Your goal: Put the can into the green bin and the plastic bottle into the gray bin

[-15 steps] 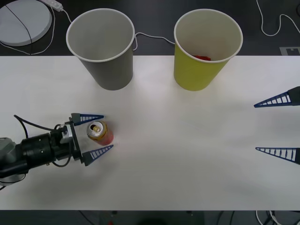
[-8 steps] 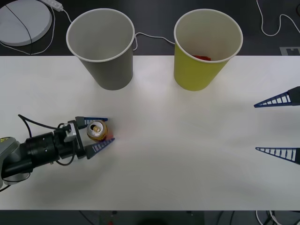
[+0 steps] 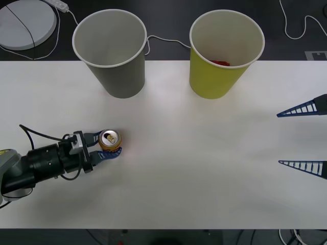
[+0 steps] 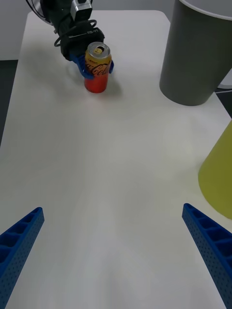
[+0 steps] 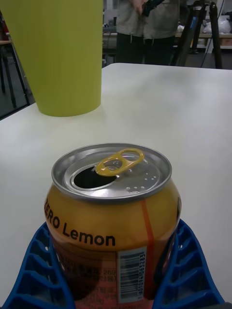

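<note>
The can (image 3: 109, 140) stands upright on the white table (image 3: 194, 168) at the front left, its silver top and gold pull-tab facing up. My left gripper (image 3: 111, 143) is shut on the can's sides, and its blue fingers (image 5: 38, 270) hug the can (image 5: 113, 212) low on the body. The gray bin (image 3: 120, 76) stands at the back left and the green bin (image 3: 219, 76) at the back right, with something red (image 3: 220, 63) inside it. My right gripper (image 3: 279, 139) hangs open at the table's right edge, far from the can (image 4: 98, 67). The plastic bottle is out of view.
A round white disc (image 3: 25, 20) and white cables (image 3: 163, 41) lie on the dark floor behind the table. Bare tabletop stretches between the can and the two bins.
My left gripper's fingers have closed from wide apart onto the can's sides. The can has shifted slightly. The right arm has not moved.
</note>
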`<control>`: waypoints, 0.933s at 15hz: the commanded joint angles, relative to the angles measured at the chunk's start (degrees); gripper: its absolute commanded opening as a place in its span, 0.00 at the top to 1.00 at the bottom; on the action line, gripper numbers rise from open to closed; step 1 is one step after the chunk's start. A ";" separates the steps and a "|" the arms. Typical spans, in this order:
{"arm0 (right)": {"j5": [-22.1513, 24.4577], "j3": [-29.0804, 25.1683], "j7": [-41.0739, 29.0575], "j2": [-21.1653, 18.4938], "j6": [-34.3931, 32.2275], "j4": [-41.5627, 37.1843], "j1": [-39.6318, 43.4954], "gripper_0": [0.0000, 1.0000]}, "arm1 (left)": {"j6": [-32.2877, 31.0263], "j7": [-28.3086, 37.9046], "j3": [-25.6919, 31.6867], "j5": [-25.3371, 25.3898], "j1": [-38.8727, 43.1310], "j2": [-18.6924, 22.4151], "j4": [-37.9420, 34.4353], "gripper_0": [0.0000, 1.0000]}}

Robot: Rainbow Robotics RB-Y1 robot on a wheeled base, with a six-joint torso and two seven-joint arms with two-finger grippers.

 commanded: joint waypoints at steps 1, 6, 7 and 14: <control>0.00 0.00 0.00 0.00 0.00 0.00 0.00 0.00 | 0.06 0.53 0.01 -0.08 0.05 1.09 -0.53 1.00; 0.00 0.00 0.00 0.00 0.00 0.00 0.00 0.00 | 0.32 13.01 -0.08 -5.18 0.14 8.92 -8.79 1.00; 0.00 0.00 0.00 0.00 0.00 0.00 0.00 0.00 | 0.32 15.64 0.01 -6.14 0.05 10.76 -10.73 1.00; 0.00 0.00 0.00 0.00 0.00 0.00 0.00 0.00 | 0.32 33.57 4.23 -14.93 0.14 23.16 -23.73 1.00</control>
